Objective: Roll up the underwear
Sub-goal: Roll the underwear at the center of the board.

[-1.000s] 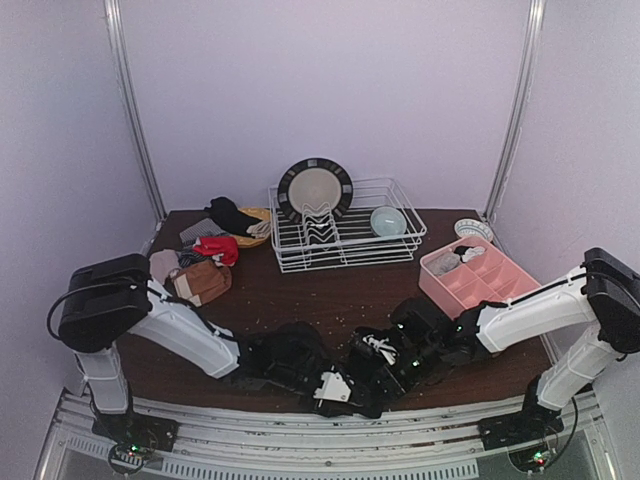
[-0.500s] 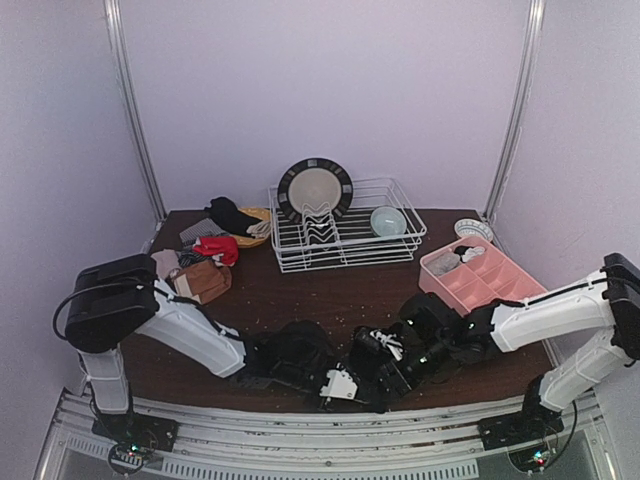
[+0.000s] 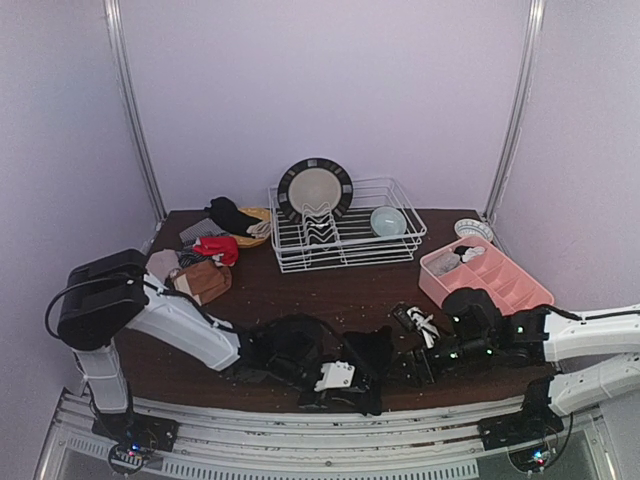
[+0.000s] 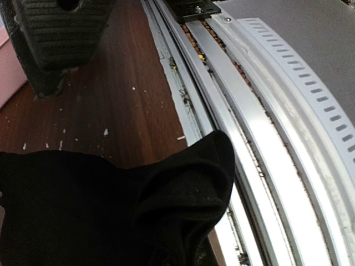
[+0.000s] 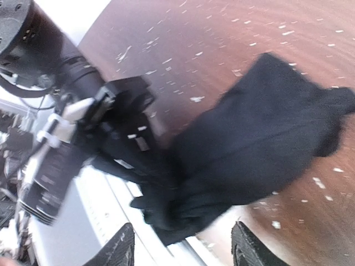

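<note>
A black underwear (image 3: 372, 358) lies at the table's front edge, its near corner hanging over the metal rail (image 4: 260, 144). My left gripper (image 3: 350, 385) is shut on that bunched near corner; the black cloth (image 4: 111, 205) covers its fingers in the left wrist view. My right gripper (image 5: 183, 250) is open with nothing between its fingertips (image 5: 123, 248), and it stands just right of the underwear (image 5: 255, 144). From above, the right gripper (image 3: 412, 365) is a little apart from the cloth. More underwear, red (image 3: 216, 247) and brown (image 3: 203, 282), lies piled at the back left.
A pink compartment tray (image 3: 490, 285) sits at the right, close behind my right arm. A white wire dish rack (image 3: 345, 240) with a plate (image 3: 315, 188) and a bowl (image 3: 388, 220) stands at the back. Crumbs speckle the brown table (image 3: 300, 300).
My right gripper has opened, let go of the black underwear and drawn back to the right. My left gripper has shut on the cloth's near corner.
</note>
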Robot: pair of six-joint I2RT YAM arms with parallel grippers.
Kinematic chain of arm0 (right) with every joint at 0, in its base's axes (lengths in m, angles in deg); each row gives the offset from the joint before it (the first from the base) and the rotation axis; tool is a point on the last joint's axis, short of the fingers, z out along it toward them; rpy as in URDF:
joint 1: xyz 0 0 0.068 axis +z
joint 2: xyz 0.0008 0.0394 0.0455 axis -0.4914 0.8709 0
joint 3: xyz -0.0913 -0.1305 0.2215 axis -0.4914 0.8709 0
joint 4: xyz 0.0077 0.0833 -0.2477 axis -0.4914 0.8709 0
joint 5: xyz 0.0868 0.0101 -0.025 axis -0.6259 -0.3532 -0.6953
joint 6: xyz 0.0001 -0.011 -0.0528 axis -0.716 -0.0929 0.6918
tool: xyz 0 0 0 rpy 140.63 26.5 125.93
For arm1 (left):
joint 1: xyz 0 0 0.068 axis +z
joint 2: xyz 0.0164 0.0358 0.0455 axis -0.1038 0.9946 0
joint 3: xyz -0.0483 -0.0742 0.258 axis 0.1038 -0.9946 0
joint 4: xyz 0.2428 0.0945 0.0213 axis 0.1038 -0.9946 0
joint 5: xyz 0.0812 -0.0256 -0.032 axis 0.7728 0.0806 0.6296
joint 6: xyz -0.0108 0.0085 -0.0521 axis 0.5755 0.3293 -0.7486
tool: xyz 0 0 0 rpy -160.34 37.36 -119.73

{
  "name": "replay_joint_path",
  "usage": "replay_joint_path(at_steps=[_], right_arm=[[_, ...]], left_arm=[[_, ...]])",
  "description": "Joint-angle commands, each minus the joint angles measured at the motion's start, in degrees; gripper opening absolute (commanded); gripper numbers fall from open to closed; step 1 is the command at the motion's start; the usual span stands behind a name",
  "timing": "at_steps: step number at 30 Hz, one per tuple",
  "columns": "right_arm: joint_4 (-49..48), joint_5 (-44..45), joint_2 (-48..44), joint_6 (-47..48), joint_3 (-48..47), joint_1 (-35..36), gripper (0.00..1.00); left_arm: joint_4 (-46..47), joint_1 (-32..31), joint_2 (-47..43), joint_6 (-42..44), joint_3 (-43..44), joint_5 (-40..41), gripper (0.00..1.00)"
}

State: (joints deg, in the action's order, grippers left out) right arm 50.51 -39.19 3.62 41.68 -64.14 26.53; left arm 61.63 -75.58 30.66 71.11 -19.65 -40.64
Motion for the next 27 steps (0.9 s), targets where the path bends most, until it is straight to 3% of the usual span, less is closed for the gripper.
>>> replay_joint_path(at_steps=[1,11,20,27], right_arm=[[-4.7,8.6,-3.3,-0.4,3.9,0.6,0.57],[-14.8,10.9,-3.4,1.9,9.2,4.0,0.52],[-11.7,11.8,-0.7,3.4,6.3,8.4,0.55],[-11.1,13.8,-0.5,4.4,6.0,9.2,0.58]], left_arm=[[-7.1,0.5,-2.4,-8.8,2.3,-8.6,0.00],[-12.7,4.6,0.6,-21.7,7.7,-21.0,0.00],[-21.4,9.2,9.1,-28.9,17.4,-27.2,0.00],[-17.3,12.9,11.3,-36.2,18.0,-33.6,0.00]])
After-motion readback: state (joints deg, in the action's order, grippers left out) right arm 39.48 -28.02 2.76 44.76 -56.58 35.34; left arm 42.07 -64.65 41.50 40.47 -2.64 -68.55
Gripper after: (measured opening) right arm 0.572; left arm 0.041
